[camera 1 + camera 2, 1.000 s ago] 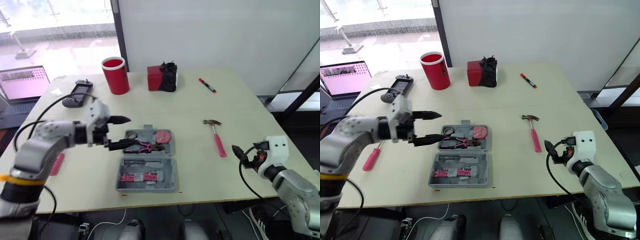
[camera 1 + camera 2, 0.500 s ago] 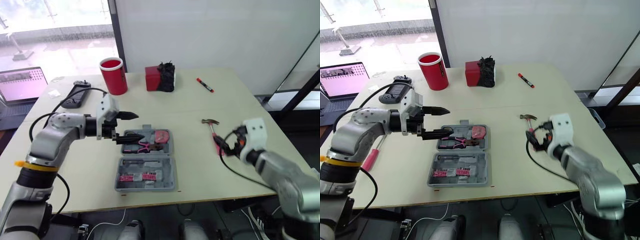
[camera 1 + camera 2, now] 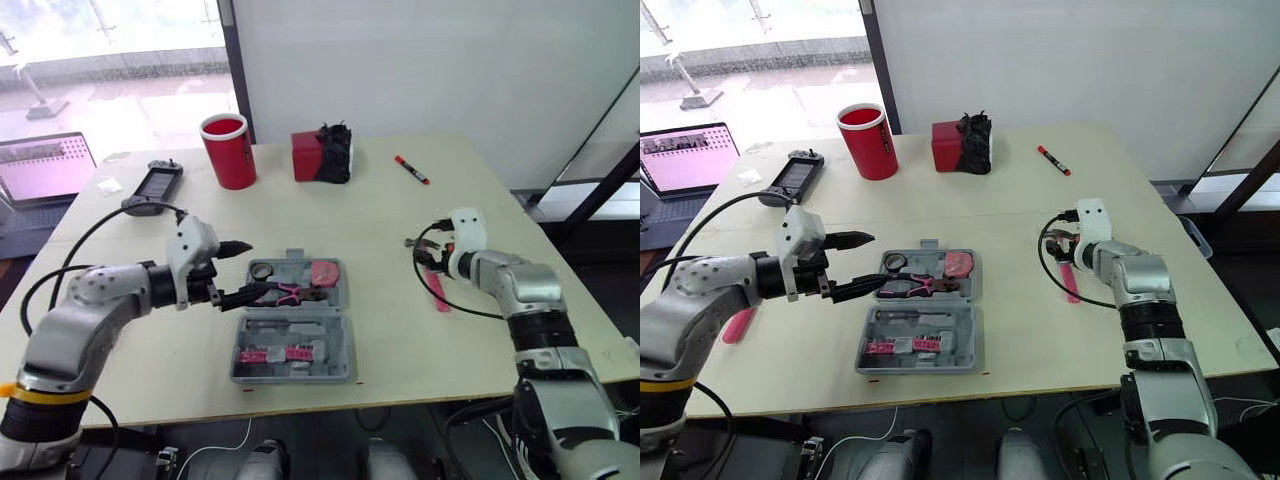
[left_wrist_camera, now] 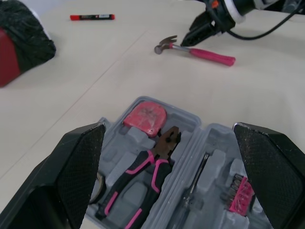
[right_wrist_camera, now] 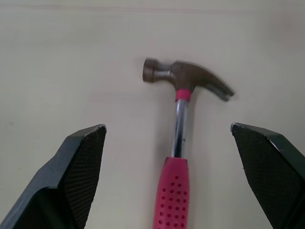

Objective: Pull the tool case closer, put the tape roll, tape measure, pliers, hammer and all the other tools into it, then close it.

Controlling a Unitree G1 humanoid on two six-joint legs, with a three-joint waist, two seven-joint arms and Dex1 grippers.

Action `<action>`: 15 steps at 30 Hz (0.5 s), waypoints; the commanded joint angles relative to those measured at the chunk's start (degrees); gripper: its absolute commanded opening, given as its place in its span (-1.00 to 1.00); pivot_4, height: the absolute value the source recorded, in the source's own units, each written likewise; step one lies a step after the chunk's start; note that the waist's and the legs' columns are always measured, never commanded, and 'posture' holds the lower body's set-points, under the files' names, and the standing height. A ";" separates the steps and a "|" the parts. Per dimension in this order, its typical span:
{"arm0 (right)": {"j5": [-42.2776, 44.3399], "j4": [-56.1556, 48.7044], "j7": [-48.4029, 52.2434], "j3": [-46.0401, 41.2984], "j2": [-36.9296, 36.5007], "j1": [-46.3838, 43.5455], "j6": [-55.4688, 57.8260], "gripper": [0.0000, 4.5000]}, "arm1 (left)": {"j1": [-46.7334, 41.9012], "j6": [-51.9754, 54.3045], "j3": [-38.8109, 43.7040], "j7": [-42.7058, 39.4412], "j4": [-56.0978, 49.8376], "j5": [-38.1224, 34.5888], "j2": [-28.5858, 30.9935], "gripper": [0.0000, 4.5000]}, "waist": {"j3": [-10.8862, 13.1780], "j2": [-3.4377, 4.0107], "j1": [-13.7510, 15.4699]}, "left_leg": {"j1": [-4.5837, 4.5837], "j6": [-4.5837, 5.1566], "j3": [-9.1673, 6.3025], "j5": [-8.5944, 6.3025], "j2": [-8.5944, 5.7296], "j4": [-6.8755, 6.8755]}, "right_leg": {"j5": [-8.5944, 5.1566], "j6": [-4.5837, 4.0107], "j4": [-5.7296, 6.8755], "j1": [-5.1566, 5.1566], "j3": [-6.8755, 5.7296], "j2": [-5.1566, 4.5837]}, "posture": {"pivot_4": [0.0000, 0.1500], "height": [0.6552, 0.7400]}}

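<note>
The grey tool case (image 3: pixel 293 322) lies open at the table's near middle. In its far half are the pink-handled pliers (image 3: pixel 287 293), a red tape measure (image 3: pixel 326 271) and the tape roll (image 3: pixel 262 270). Pink bits (image 3: pixel 276 355) sit in the near half. My left gripper (image 3: pixel 255 267) is open and empty at the case's left far corner, its lower finger over the pliers' handles. The hammer (image 3: pixel 434 278) with a pink handle lies right of the case. My right gripper (image 3: pixel 424 256) hangs open just over its shaft, with the steel head (image 5: pixel 187 78) showing between the fingers.
At the back stand a red cup (image 3: pixel 229 150), a red box with a black cloth (image 3: pixel 322 155) and a red marker (image 3: pixel 412 170). A black controller (image 3: pixel 153 187) and a laptop (image 3: pixel 45 165) are at the far left. A pink-handled tool (image 3: pixel 737 325) lies near the left edge.
My right arm has swung in from the table's near right edge to over the hammer. My left gripper stays open at the case's left side.
</note>
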 commanded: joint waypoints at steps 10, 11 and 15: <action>-4.80 26.35 3.83 -0.68 3.51 -10.27 -11.45 0.20 | 0.89 0.05 1.00 3.24 -3.80 -0.77 0.16 1.00 | 0.00 0.01 -0.36 | 0.01 -0.06 -0.03 0.04 0.00 -0.01 | 0.00 0.00 0.02 0.01 0.00 0.02 | 1.00 1.00; -4.76 25.99 4.10 -0.96 3.34 -9.96 -10.85 -0.01 | 0.70 -0.19 0.80 3.30 -3.44 -0.59 0.02 1.00 | 0.00 0.01 -0.60 | 0.01 -0.07 -0.03 0.04 0.00 -0.01 | 0.00 0.00 0.02 0.01 0.00 0.02 | 1.00 1.00; -4.55 19.08 6.32 -1.00 2.35 -6.93 -5.99 -0.88 | -0.60 -1.04 -0.69 3.21 -1.96 0.05 -0.79 1.00 | -0.01 0.02 -1.19 | 0.03 -0.08 -0.05 0.04 0.01 0.00 | 0.00 0.00 0.06 0.02 0.00 0.04 | 1.00 1.00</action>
